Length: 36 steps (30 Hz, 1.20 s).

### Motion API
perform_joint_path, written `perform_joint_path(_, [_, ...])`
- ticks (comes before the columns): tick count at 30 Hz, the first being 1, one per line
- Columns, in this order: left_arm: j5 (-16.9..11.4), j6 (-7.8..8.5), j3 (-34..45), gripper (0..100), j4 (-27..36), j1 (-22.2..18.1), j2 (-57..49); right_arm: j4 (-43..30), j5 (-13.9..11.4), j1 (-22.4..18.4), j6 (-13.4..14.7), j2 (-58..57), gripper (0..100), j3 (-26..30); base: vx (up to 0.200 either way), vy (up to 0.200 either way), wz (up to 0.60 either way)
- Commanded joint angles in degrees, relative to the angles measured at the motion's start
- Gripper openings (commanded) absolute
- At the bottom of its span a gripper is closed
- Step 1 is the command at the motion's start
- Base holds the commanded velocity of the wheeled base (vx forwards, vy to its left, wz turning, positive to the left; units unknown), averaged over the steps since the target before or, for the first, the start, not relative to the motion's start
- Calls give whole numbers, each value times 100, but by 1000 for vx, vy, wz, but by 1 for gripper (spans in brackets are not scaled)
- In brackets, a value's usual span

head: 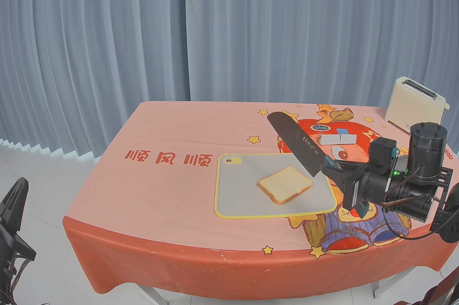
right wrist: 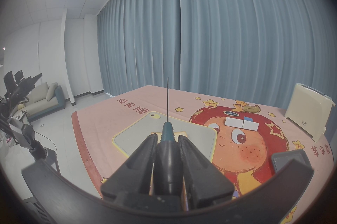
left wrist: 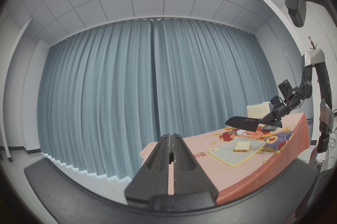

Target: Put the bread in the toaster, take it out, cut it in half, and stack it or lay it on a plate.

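A slice of bread [head: 284,184] lies flat on a grey cutting board with a yellow rim [head: 239,198], right of the board's middle. My right gripper [head: 334,168] is shut on the teal handle of a black knife [head: 296,141]. The blade slants up and away over the board's far right corner, above the bread and clear of it. In the right wrist view the knife [right wrist: 167,98] stands edge-on between the fingers [right wrist: 140,161], over the board [right wrist: 137,135]. The cream toaster [head: 415,104] stands at the table's far right. My left gripper [left wrist: 171,139] is shut and holds nothing, left of the table and higher than its top.
The table wears an orange cartoon-print cloth [head: 167,186]. Small white and blue blocks [head: 338,137] lie between the board and the toaster. A blue curtain hangs behind the table. Bare cloth stretches left of the board.
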<state>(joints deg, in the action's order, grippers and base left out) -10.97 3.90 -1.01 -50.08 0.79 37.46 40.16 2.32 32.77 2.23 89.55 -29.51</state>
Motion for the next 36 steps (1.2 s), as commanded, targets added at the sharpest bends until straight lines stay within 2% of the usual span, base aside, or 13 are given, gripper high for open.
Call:
perform_joint_path(1, [-186, 137, -110, 0, -107, 17, 701, 1, -3, 1, -3, 27, 0, 7, 0, 0, 0])
perform_joint_path(5, [-406, 216, -532, 0, -63, 17, 947, 1, -3, 10, -3, 36, 0, 25, 0, 0, 0])
perform_joint_path(10, [-450, 225, -1059, 0, -46, 26, 1255, 1, -3, 10, -3, 36, 0, 25, 0, 0, 0])
perform_joint_path(13, [-626, 225, -1393, 0, -46, 114, 1562, 1, -3, 10, -3, 45, 0, 25, 0, 0, 0])
perform_joint_path(18, [-634, 216, -1745, 0, -46, 307, 1976, 1, -3, 10, -3, 45, 0, 25, 0, 0, 0])
perform_joint_path(23, [-564, 172, -2228, 0, -55, 879, 2696, -17, -3, 10, -3, 18, 0, 33, 0, 0, 0])
perform_joint_path(27, [-546, 155, -2606, 0, -46, 1142, 3153, -25, 6, 10, -3, 45, 0, 60, 0, 0, 0])
perform_joint_path(36, [-546, 146, -3362, 0, -37, 1309, 4032, -25, -3, 19, 5, 124, 0, 69, 0, 0, 0])
